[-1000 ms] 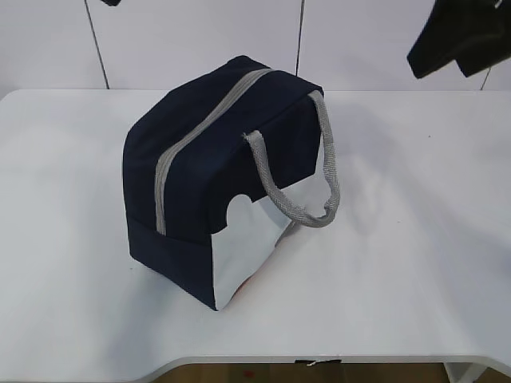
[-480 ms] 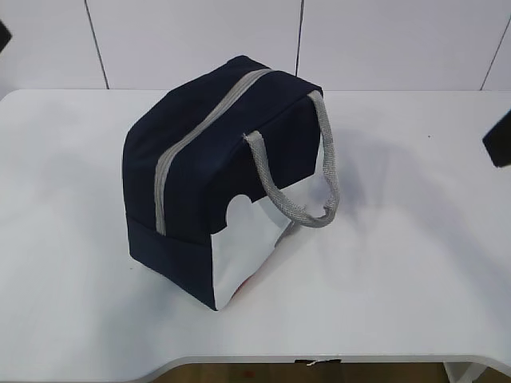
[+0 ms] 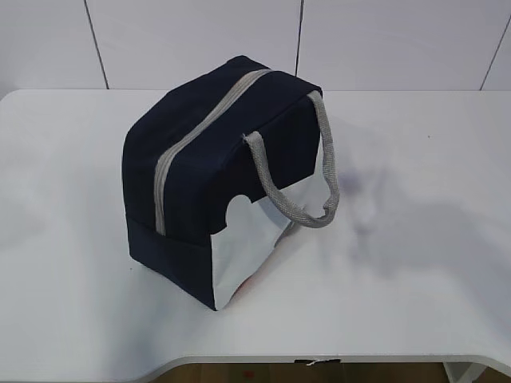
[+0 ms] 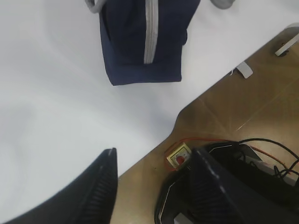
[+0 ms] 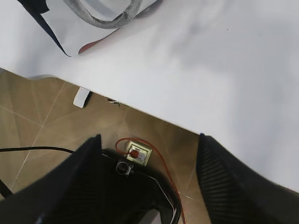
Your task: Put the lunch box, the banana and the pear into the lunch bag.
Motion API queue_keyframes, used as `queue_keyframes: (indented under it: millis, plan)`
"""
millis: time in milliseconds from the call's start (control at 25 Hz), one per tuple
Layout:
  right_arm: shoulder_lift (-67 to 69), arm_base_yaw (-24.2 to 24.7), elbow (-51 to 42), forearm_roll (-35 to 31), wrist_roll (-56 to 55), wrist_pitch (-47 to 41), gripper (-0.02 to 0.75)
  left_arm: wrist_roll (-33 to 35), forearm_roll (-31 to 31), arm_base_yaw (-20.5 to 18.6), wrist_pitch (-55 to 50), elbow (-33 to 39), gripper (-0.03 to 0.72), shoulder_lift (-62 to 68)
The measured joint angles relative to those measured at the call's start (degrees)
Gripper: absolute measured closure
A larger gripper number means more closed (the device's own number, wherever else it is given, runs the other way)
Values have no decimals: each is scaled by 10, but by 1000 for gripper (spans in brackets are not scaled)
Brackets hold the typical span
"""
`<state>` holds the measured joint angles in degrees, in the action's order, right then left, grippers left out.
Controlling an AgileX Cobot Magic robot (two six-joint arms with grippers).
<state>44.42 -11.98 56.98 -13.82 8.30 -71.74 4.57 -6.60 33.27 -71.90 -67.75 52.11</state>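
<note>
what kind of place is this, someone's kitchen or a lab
Most likely a lab or robot test room, not a kitchen: a bare white table against plain white wall panels, holding only a lunch bag, with cables and a floor socket box on the tiled floor.

Bright, even light; soft shadows on the white table (image 3: 415,239); blurred near fingers (image 5: 224,182).

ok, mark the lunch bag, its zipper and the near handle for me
lunch bag (image 3: 196,171): exterior view, navy top panel right of the zipper.
zipper (image 3: 185,144): exterior view, middle of the grey strip.
handle (image 3: 283,206): exterior view, lower part of the grey webbing loop.
</note>
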Motion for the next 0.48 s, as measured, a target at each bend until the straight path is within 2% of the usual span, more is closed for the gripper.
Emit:
queue_keyframes:
  millis: [480]
  plan:
    - [-217,0,-108,23,0,-8,234,0,0,0,8,159,353,-213]
